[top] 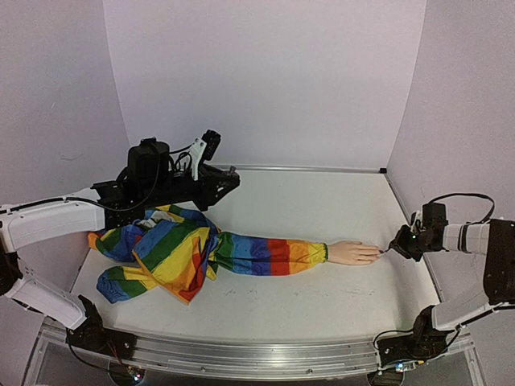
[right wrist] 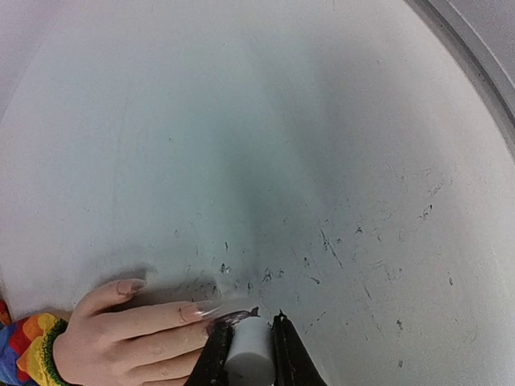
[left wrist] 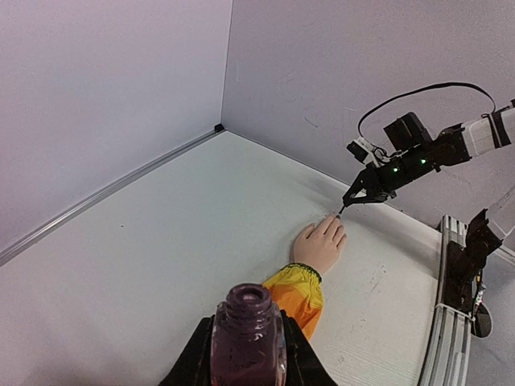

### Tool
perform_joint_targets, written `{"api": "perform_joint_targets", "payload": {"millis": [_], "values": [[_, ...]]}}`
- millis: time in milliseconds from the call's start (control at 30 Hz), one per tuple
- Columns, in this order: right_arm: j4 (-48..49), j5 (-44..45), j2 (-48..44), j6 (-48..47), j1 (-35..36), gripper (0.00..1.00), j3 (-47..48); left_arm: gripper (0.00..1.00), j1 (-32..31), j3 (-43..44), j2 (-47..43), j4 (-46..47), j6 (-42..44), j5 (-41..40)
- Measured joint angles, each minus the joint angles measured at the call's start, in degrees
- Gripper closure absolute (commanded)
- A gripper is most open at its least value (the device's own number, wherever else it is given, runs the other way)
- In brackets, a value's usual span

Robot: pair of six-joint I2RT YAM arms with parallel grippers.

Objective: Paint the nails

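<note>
A pale peach mannequin hand (top: 352, 252) in a rainbow-striped fabric sleeve (top: 265, 253) lies flat on the white table (top: 322, 201). Its long nails (right wrist: 197, 308) point toward the right gripper (right wrist: 248, 347). Just off those fingertips, that gripper's fingers pinch a white cylindrical brush handle (right wrist: 244, 366), and the dark bristles touch one nail. Well away from the hand, over the sleeve's other end, the left gripper (left wrist: 248, 366) has its fingers clamped on a small open dark purple bottle (left wrist: 248, 310), held upright.

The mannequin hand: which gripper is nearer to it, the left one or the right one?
Right. The right gripper holds a brush at the fingertips of the mannequin hand. The left gripper, holding the polish bottle, is far off, near the bunched end of the sleeve.
</note>
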Motion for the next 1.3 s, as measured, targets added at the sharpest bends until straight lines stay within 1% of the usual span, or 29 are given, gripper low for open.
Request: {"api": "perform_joint_targets", "payload": {"millis": [233, 767, 1300], "values": [[-0.5, -1.6, -2.3, 0.3, 0.0, 1.00, 0.0, 1.00, 0.0, 0.0, 0.0, -0.4, 0.0, 0.0], [-0.8, -5.3, 0.1, -0.1, 0.0, 1.00, 0.0, 1.00, 0.0, 0.0, 0.0, -0.6, 0.0, 0.0], [-0.6, -5.7, 0.1, -0.1, 0.0, 1.00, 0.0, 1.00, 0.0, 0.0, 0.0, -0.6, 0.0, 0.0]]}}
